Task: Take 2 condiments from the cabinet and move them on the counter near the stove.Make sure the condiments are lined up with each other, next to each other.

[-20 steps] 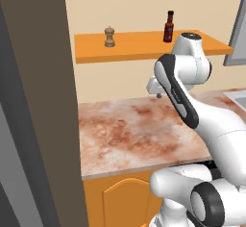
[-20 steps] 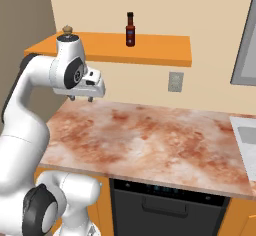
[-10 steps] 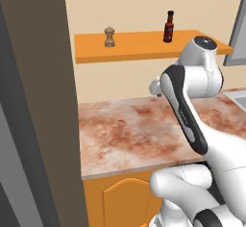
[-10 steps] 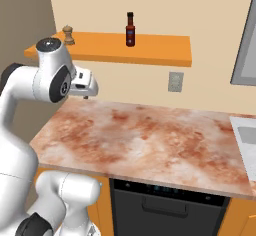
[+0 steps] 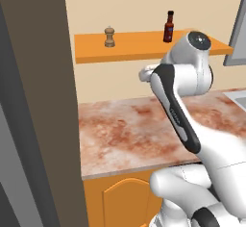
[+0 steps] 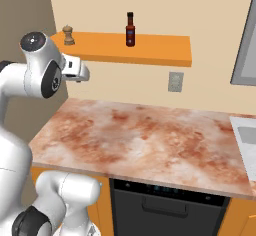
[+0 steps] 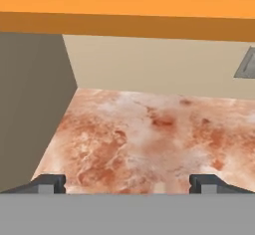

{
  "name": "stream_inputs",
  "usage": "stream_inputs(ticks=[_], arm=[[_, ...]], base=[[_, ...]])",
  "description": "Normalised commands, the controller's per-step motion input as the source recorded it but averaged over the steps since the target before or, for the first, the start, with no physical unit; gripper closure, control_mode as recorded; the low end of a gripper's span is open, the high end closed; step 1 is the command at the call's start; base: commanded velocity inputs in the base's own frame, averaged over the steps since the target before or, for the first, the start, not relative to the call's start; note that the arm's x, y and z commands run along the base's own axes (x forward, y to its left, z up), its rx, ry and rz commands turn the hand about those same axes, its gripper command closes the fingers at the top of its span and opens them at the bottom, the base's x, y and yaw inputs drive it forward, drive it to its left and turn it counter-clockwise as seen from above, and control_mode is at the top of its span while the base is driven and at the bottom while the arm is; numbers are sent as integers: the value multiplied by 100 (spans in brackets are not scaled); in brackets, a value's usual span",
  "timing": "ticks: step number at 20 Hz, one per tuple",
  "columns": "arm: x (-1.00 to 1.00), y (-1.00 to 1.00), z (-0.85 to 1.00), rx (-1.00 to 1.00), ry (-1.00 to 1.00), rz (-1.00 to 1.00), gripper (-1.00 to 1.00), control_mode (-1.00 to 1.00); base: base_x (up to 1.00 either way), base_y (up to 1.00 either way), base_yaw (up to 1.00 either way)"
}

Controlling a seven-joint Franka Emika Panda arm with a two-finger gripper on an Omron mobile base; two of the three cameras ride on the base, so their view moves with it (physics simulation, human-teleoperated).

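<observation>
Hovering nearest, above the marble counter (image 7: 149, 139): gripper (image 7: 127, 183), fingers (image 7: 50, 183) standing wide apart, gripping nothing. Facing the wall below the orange shelf (image 6: 150, 55). Standing farther back on that shelf: pepper mill (image 5: 109, 36) toward the left, red sauce bottle (image 5: 168, 27) well apart to its right, both upright.

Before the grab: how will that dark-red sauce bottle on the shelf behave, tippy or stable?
The sauce bottle stands upright on the orange shelf, tall and narrow, so a high side nudge would likely tip it. Its body looks rigid and smooth, probably a bit slippery; gripping the wider lower body seems safer than the thin neck. Its round shape suggests it would roll if toppled.
</observation>
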Motion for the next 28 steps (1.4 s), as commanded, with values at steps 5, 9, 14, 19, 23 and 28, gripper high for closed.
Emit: stream_inputs(ticks=[5, 9, 14, 19, 23, 28], arm=[[45, 35, 46, 0, 0, 0, -100, -100], [46, 45, 32, 0, -4, 0, -100, -100], [42, 44, 25, 0, -8, 0, -100, -100], [50, 34, 21, 0, -1, 0, -100, -100], [52, 32, 14, 0, -4, 0, -100, -100], [44, 11, 15, 0, -7, 0, -100, -100]], base=[[0, 0, 0], [0, 0, 0], [0, 0, 0], [0, 0, 0], [0, 0, 0], [0, 0, 0]])
